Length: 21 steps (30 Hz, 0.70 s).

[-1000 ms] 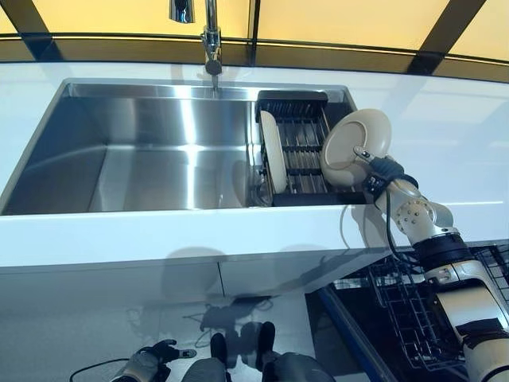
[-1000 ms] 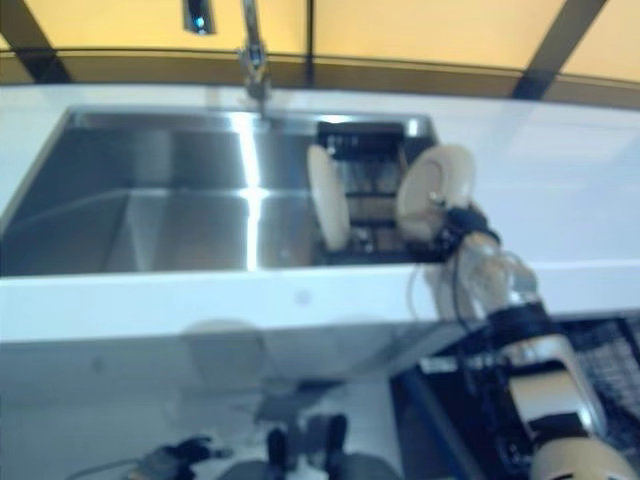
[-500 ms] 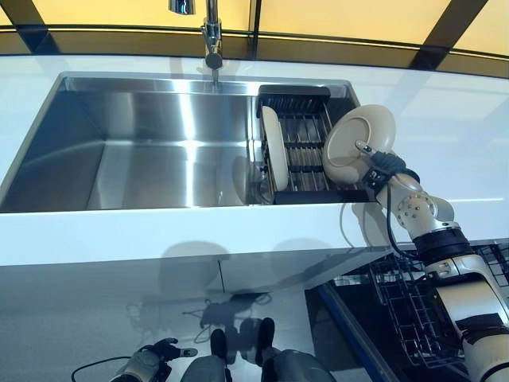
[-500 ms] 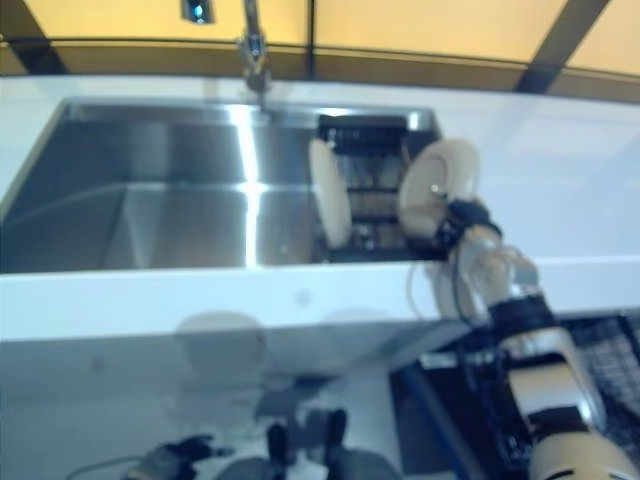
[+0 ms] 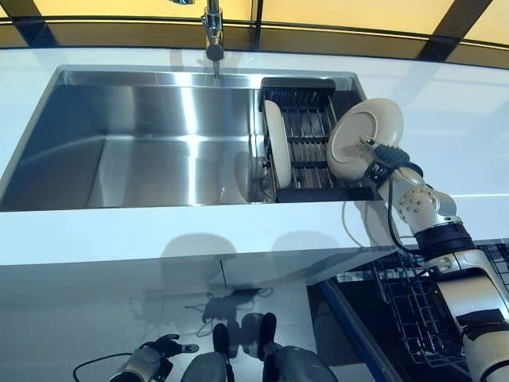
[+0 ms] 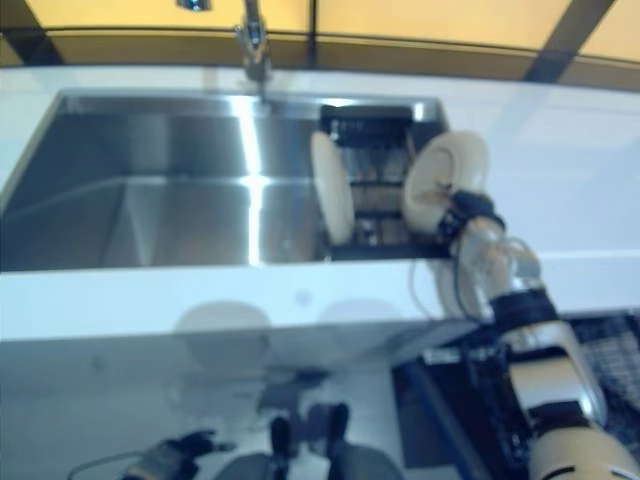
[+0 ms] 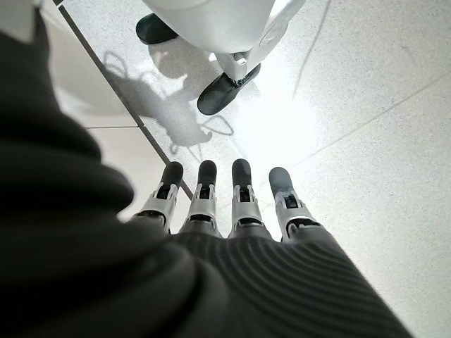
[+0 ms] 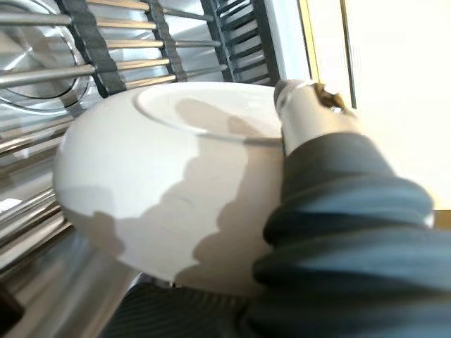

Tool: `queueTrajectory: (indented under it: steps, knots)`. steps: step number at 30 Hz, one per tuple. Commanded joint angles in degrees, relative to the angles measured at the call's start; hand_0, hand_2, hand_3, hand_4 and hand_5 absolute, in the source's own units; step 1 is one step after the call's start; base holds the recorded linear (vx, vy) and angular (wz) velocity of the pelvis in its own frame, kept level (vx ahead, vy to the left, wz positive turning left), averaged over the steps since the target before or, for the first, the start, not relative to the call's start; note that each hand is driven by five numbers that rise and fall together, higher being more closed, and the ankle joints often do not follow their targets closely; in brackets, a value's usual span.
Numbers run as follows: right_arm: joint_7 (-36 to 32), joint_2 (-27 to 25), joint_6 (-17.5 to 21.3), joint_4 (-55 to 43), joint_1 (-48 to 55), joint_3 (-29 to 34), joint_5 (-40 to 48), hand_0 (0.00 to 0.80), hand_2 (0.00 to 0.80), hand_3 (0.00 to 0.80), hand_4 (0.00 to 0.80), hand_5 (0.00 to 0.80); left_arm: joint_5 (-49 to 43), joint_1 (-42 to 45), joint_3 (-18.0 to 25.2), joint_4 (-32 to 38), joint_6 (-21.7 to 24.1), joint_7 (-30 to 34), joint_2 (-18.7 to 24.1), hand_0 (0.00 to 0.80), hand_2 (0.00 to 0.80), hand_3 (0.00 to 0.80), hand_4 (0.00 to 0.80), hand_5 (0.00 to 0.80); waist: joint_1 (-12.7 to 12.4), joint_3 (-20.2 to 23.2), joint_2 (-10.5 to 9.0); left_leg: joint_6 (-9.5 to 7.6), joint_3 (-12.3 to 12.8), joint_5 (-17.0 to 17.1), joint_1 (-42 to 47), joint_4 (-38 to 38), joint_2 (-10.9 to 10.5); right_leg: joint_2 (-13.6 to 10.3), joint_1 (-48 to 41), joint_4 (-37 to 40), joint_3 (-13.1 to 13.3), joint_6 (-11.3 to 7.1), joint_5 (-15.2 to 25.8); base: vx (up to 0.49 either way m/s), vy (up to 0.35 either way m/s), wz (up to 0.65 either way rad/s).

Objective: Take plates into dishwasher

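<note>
Right hand [image 5: 380,159] closing on plate [image 5: 362,134] in rack [image 5: 306,151].
Fingers still closing on rim; left hand [image 7: 232,211] fingers straight, holding nothing, far below rack.

Brushed stainless-steel sink basin [image 5: 159,143] gleams, streaked with bright reflections. Polished chrome tap [image 5: 211,32] above it shines. The smooth white counter [image 5: 159,231] is glossy, mirroring the light. Black wire dish rack [image 5: 306,147] looks matt, its metal bars duller. The cream ceramic plate [image 5: 362,135] at the right hand [image 5: 380,159] is glazed and smooth; a second cream plate [image 5: 275,155] stands likewise glazed. Pale speckled floor [image 7: 366,105] has a soft sheen.
</note>
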<state>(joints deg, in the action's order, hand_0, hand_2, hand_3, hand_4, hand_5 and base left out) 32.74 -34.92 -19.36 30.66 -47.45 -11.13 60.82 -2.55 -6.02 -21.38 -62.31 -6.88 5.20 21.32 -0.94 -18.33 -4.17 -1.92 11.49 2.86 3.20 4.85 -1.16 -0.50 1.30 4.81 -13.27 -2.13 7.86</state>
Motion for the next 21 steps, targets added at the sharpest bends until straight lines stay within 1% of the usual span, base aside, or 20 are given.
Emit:
queueTrajectory:
  steps: [1,4,6,9,12,18,21]
  knots:
    - [-0.29,-4.12,2.45,2.66,-7.23,1.54,-0.71,0.433,0.433,0.433,0.433,0.433,1.68,-1.6,-4.57,0.1,0.25,-0.25,1.21,0.0,0.0,0.0,0.0,0.0,-2.93,0.91,1.11,-2.59,-1.95,-8.61,-1.98,-2.81,-0.9,-2.62,1.02,-7.53,-1.39,-3.27,-9.36,0.0,0.0,0.0]
    - [-0.56,-4.11,2.48,2.8,-7.31,1.41,-1.19,0.477,0.477,0.477,0.477,0.477,1.71,-1.74,-4.62,-0.05,0.27,-0.24,1.19,0.0,0.0,0.0,0.0,0.0,-2.91,0.96,1.12,-2.58,-1.99,-8.56,-1.99,-2.69,-0.9,-2.62,1.09,-7.5,-1.4,-3.26,-9.35,-0.004,-0.001,0.03]
    - [-0.33,-4.12,2.6,2.79,-7.56,1.36,-1.03,0.549,0.549,0.549,0.549,0.549,1.71,-1.82,-4.59,-0.06,0.27,-0.36,1.11,0.0,0.0,0.0,0.0,0.0,-2.91,0.91,1.13,-2.56,-1.97,-8.5,-1.99,-2.59,-0.88,-2.59,1.11,-7.47,-1.37,-3.25,-9.33,-0.015,-0.002,0.07]
    - [-0.3,-4.28,2.68,2.95,-7.76,1.44,-1.38,0.722,0.722,0.722,0.722,0.722,1.91,-1.85,-4.61,0.05,0.32,-0.47,1.11,0.0,0.0,0.0,0.0,0.0,-2.91,0.86,1.19,-2.56,-2.07,-8.39,-2.06,-2.43,-0.92,-2.57,1.2,-7.45,-1.4,-3.22,-9.31,-0.016,-0.002,0.03]
    - [-0.27,-4.23,2.64,3.1,-7.72,1.53,-1.64,0.8,0.8,0.8,0.8,0.8,1.91,-1.75,-4.59,0.07,0.31,-0.53,1.02,0.0,0.0,0.0,0.0,0.0,-2.93,0.94,1.25,-2.55,-2.07,-8.31,-1.99,-2.28,-0.92,-2.58,1.14,-7.46,-1.47,-3.22,-9.32,0.0,0.0,0.0]
    - [-0.37,-4.46,3.02,3.22,-7.67,1.57,-2.45,0.8,0.8,0.8,0.8,0.8,2.08,-1.81,-4.6,0.08,0.18,-0.58,0.88,0.0,0.0,0.0,0.0,0.0,-2.9,1.1,1.19,-2.53,-2.02,-8.29,-1.82,-2.1,-0.9,-2.54,0.91,-7.22,-1.47,-3.2,-9.29,0.0,0.0,0.0]
    - [-0.94,-4.84,4.22,3.54,-7.72,1.56,-4.2,0.8,0.8,0.8,0.8,0.8,1.99,-1.66,-4.62,-0.13,0.45,-0.58,0.9,0.0,0.0,0.0,0.0,0.0,-2.98,1.27,1.18,-2.53,-2.06,-8.29,-1.67,-1.97,-0.89,-2.56,0.79,-7.17,-1.59,-3.23,-9.32,0.0,0.0,0.0]
